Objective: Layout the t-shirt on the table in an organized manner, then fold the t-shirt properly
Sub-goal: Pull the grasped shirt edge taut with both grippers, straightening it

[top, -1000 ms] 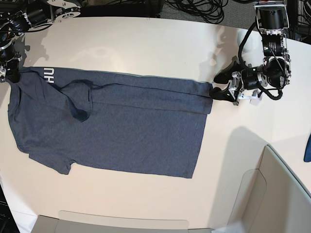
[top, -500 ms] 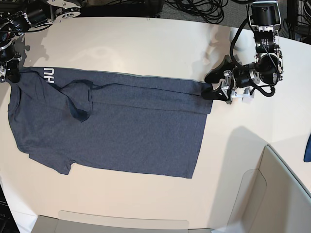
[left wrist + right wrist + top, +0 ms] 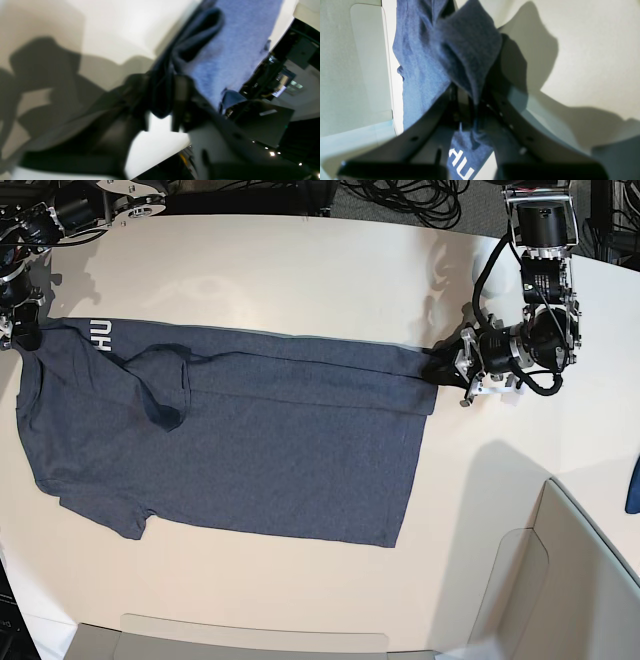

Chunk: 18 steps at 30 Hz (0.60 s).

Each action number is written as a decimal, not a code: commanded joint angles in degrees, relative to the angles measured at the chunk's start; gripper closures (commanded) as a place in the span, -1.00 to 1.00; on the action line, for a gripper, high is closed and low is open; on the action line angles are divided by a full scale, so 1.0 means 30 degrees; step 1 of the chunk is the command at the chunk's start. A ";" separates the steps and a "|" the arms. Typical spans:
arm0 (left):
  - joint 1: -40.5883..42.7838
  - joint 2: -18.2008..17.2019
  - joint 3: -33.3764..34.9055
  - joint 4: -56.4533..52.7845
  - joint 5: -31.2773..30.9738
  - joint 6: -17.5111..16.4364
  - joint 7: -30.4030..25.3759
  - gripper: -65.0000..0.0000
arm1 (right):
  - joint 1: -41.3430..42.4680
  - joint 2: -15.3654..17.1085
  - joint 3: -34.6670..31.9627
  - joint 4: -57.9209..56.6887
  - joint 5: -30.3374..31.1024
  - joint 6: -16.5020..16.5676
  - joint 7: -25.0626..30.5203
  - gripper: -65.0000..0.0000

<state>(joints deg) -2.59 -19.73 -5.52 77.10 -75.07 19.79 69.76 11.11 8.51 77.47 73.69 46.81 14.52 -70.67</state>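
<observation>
The dark navy-grey heathered short-sleeved t-shirt (image 3: pixel 230 440) lies spread flat across the left and middle of the big off-white smooth desk (image 3: pixel 300 270), one strip folded over along its top edge. A second ago the left claw (image 3: pixel 440 368), at the right of the base view, stood wide beside the hem corner; it has since slid in and is closing on that corner. The right claw (image 3: pixel 25 335), at the far left edge, stays pinched on the shoulder corner. Once both ends are gripped, a fold looks ready to begin.

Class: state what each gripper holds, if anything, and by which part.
Left gripper is still closing on the t-shirt at its hem corner; right gripper grips its shoulder edge near the lettering.
</observation>
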 commanded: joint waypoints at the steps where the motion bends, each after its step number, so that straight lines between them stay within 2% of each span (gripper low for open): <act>1: -0.0177 -0.0238 -0.0050 0.0190 -0.0135 0.0099 0.0147 0.99 | 0.0119 0.0195 -0.0051 0.0213 0.0325 -0.0050 -0.0281 1.00; 6: -0.0118 -0.0326 -0.0021 0.0278 -0.0164 0.0099 0.0294 1.00 | -0.0174 -0.0274 0.0095 0.0360 0.0325 -0.0050 -0.1336 1.00; 10: 0.0937 -0.0355 -0.0050 0.2212 -0.0135 0.0099 0.0294 1.00 | -0.1023 -0.0332 0.0008 0.0389 0.0383 -0.0050 -0.1453 1.00; 15: 0.2666 -0.0970 -0.0197 0.4556 -0.0135 0.0099 0.0294 1.00 | -0.2811 -0.0362 -0.0022 0.0946 0.2347 -0.0050 -0.1453 1.00; 18: 0.3691 -0.1029 -0.0226 0.5641 -0.0164 0.0099 0.0294 1.00 | -0.3837 -0.0362 -0.0022 0.1883 0.2757 -0.0050 -0.1453 1.00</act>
<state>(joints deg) 8.82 -22.41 -6.02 93.12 -74.08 19.97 69.58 -0.30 6.83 77.17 78.87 55.42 15.03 -74.89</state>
